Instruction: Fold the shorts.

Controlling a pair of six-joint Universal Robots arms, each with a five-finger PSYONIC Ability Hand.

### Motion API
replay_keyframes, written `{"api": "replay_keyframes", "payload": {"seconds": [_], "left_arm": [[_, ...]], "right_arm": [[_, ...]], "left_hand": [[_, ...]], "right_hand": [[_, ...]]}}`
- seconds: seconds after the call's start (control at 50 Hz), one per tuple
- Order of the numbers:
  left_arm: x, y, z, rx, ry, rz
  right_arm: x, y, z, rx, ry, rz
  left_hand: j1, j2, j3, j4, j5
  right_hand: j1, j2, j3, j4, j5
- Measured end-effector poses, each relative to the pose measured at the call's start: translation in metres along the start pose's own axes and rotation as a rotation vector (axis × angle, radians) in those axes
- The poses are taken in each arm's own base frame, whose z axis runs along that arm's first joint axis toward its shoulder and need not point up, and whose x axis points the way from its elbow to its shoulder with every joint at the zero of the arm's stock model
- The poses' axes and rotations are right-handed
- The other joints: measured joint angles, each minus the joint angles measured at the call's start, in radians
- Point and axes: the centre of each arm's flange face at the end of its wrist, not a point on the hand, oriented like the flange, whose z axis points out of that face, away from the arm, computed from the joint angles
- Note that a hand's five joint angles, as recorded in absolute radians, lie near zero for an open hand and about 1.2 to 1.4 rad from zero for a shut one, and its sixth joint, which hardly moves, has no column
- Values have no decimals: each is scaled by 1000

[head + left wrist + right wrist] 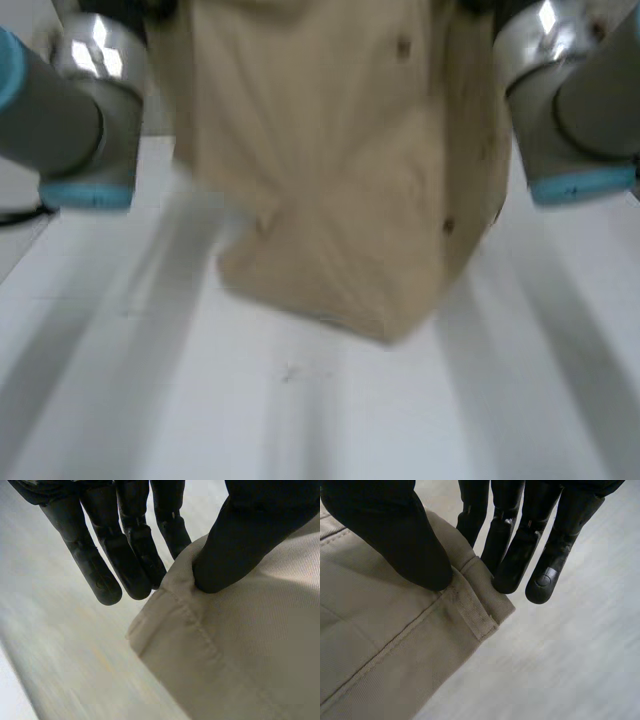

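The beige shorts (pixel 340 200) hang lifted above the white table (pixel 300 410), stretched between my two arms, with the lowest point near the table's middle. In the left wrist view my left hand (pixel 250 530) pinches a seamed corner of the shorts (pixel 235 650) between thumb and fingers (pixel 125 560). In the right wrist view my right hand (pixel 400 535) pinches the other top corner of the shorts (pixel 385 650), beside a belt loop (pixel 472 612), thumb on top and fingers (pixel 520 550) behind the edge.
My left arm (pixel 60 120) and right arm (pixel 575 110) flank the hanging cloth. Bare white table lies under and around the shorts.
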Motion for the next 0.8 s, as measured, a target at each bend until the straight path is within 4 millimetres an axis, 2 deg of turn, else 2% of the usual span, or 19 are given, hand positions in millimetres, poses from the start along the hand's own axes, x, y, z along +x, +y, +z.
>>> {"api": "replay_keyframes", "payload": {"seconds": [0.04,0.1,0.14,0.2,0.24,0.28,0.3,0.34,0.36,0.38,0.4,0.42,0.44,0.5,0.52,0.64,0.72,0.76,0.8], "left_arm": [[-10,-26,12,123,-56,-23],[-18,-46,15,203,-98,-43],[-20,-48,11,204,-104,-51],[-16,-36,-4,127,-81,-54],[-16,-36,-4,127,-81,-54],[-7,-6,-43,-66,-13,-49],[-5,-1,-51,-99,0,-48],[3,16,-83,-218,50,-45],[5,21,-94,-255,67,-44],[5,21,-94,-255,67,-44],[11,31,-121,-340,107,-42],[13,35,-131,-370,121,-42],[18,41,-153,-433,152,-40],[23,46,-182,-511,195,-38],[26,46,-199,-555,224,-38],[27,29,-232,-669,309,-24],[18,6,-244,-753,365,-2],[8,-14,-251,-817,403,14],[6,-19,-253,-833,413,18]], "right_arm": [[11,-19,9,105,54,-4],[20,-33,12,160,83,-7],[22,-35,10,150,78,-7],[21,-25,1,68,43,-7],[21,-25,1,68,43,-7],[15,9,-24,-142,-46,-7],[13,15,-30,-179,-62,-6],[6,36,-51,-299,-120,1],[3,43,-61,-345,-143,5],[3,43,-61,-345,-143,5],[-4,58,-82,-439,-194,17],[-7,62,-89,-468,-210,21],[-13,72,-108,-541,-253,33],[-22,85,-135,-641,-316,53],[-27,90,-153,-699,-356,66],[-35,93,-188,-830,-442,95],[-31,80,-199,-899,-482,103],[-26,65,-204,-945,-514,101],[-24,61,-205,-955,-522,100]], "left_hand": [[0,0,0,0,0],[0,0,0,0,0],[0,0,0,0,0],[0,0,0,0,0],[0,0,0,0,0],[0,1,0,0,0],[0,2,0,0,0],[0,2,0,0,0],[0,2,0,0,0],[0,2,0,0,0],[0,2,0,0,0],[0,2,0,0,0],[0,2,0,0,0],[0,2,0,0,0],[0,2,0,0,0],[0,2,0,0,0],[0,2,0,0,0],[0,2,0,0,0],[0,2,0,0,0]], "right_hand": [[0,0,0,0,0],[0,0,0,0,0],[0,0,0,0,0],[0,0,0,0,0],[0,0,0,0,0],[0,0,1,0,0],[0,0,2,0,0],[0,0,3,0,0],[0,0,3,0,0],[0,0,3,0,0],[0,0,3,0,0],[0,0,3,0,0],[0,0,3,0,0],[0,1,3,0,0],[0,1,3,0,0],[0,1,3,0,0],[0,1,9,0,0],[0,1,9,0,0],[0,1,9,0,0]]}}
